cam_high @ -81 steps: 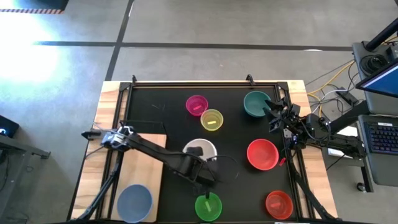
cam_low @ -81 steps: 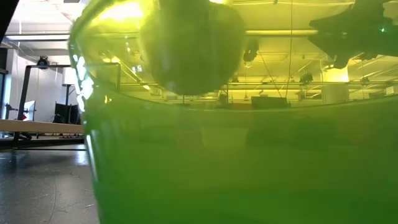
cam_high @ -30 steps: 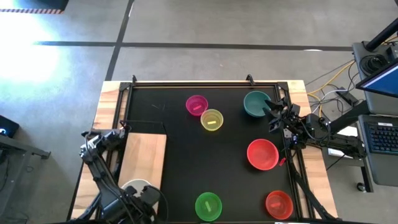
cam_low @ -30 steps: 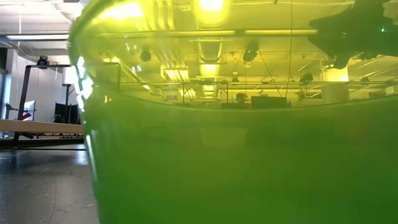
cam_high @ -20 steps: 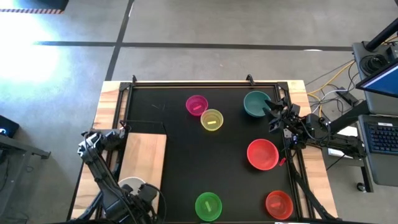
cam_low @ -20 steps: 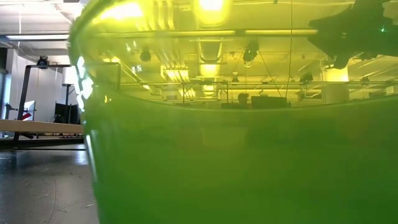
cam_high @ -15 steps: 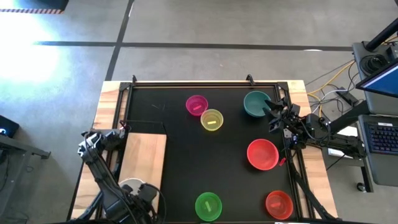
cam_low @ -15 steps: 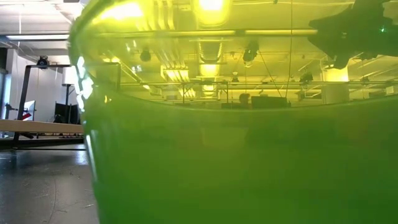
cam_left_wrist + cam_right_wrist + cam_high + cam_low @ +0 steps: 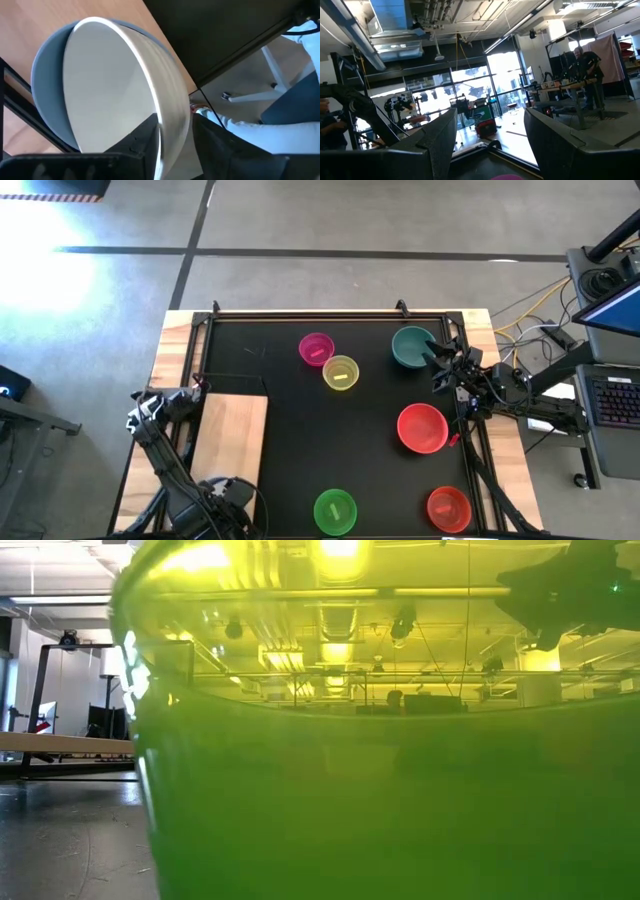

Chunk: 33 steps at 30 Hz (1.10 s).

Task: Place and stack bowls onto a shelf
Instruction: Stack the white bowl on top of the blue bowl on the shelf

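White bowl (image 9: 115, 95) tilted over grey-blue bowl (image 9: 47, 90) on the shelf (image 9: 228, 435), its rim between the parted fingers of the left tool (image 9: 175, 137), grip indeterminate; right tool (image 9: 440, 360) apart, empty, just beside teal-green bowl (image 9: 411, 346).

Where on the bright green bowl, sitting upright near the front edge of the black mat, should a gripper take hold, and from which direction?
Grip the rim of the bright green bowl from straight above, one finger inside the wall and one outside. It sits upright with its mouth open upward and stands apart from the other bowls, so any part of the rim is free. The left gripper is likely the nearer one.
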### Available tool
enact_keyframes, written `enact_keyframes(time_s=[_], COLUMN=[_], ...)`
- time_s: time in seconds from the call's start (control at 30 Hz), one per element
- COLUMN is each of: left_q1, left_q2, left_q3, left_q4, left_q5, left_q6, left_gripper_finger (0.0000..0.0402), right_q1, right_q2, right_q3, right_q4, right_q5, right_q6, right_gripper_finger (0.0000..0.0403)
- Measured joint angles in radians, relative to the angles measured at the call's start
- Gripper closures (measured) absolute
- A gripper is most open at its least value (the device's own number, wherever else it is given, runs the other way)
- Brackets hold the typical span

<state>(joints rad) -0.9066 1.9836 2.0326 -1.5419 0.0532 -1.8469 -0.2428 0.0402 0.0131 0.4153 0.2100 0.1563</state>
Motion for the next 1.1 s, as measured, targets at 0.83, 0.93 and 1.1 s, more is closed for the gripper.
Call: enact_keyframes(time_s=[0.83,0.93,1.1], left_q1=[0.0,0.0,0.002], left_q2=[0.018,0.034,0.049], left_q3=[-0.007,-0.016,-0.017], left_q4=[-0.026,-0.028,-0.025], left_q5=[0.016,0.017,0.017], left_q6=[0.001,0.001,0.001], left_gripper_finger=[0.04,0.04,0.0401], right_q1=[0.0,0.0,0.0], right_q2=[0.0,0.0,0.0], right_q3=[0.0,0.0,0.0], right_q4=[0.0,0.0,0.0], right_q5=[0.0,0.0,0.0], right_q6=[0.0,0.0,0.0], right_gripper_finger=[0.0183,0.0183,0.0184])
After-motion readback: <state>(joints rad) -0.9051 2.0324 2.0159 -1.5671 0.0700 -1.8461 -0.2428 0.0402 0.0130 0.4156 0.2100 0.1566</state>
